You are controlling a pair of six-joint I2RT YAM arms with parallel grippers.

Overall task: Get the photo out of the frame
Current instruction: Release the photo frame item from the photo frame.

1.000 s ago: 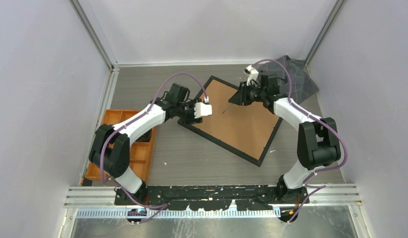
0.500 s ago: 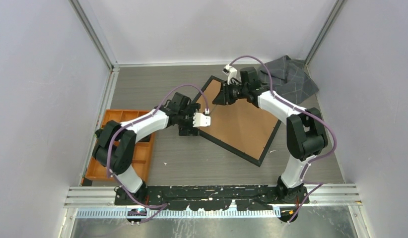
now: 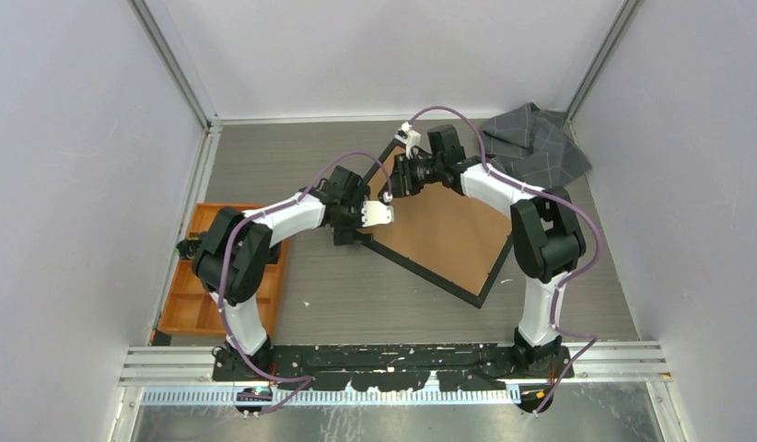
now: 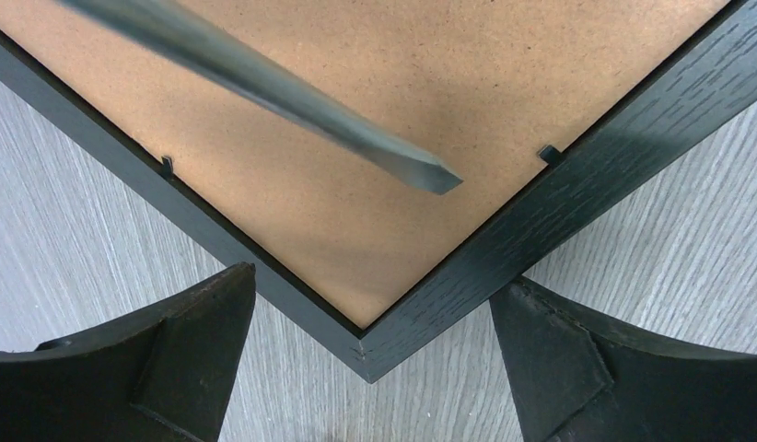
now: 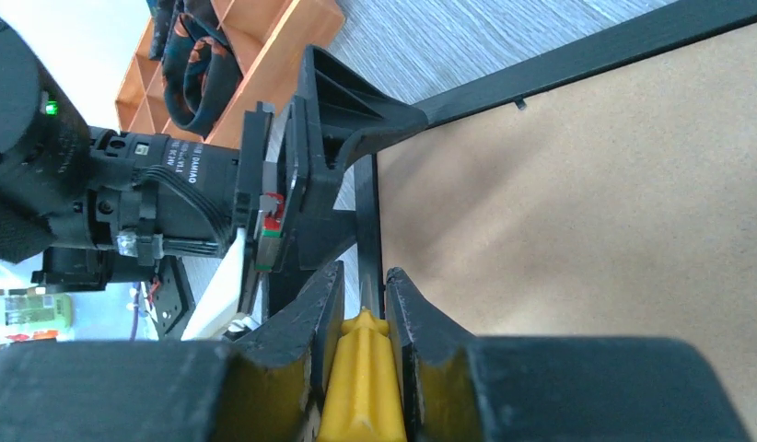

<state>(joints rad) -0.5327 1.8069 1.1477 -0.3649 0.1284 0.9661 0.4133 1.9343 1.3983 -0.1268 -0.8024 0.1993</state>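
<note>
Straddles frame [image 4: 430, 308] corner w/ L gripper [image 4: 375, 281] spread wide; meets brown backing [image 4: 356, 221] just ahead, flat-tip tool [image 4: 292, 92] over it, btw fingers.

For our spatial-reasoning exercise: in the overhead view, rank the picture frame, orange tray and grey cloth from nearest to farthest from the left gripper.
1. Picture frame, its corner right under the left gripper.
2. Orange tray, on the left side.
3. Grey cloth, far right corner.
</note>
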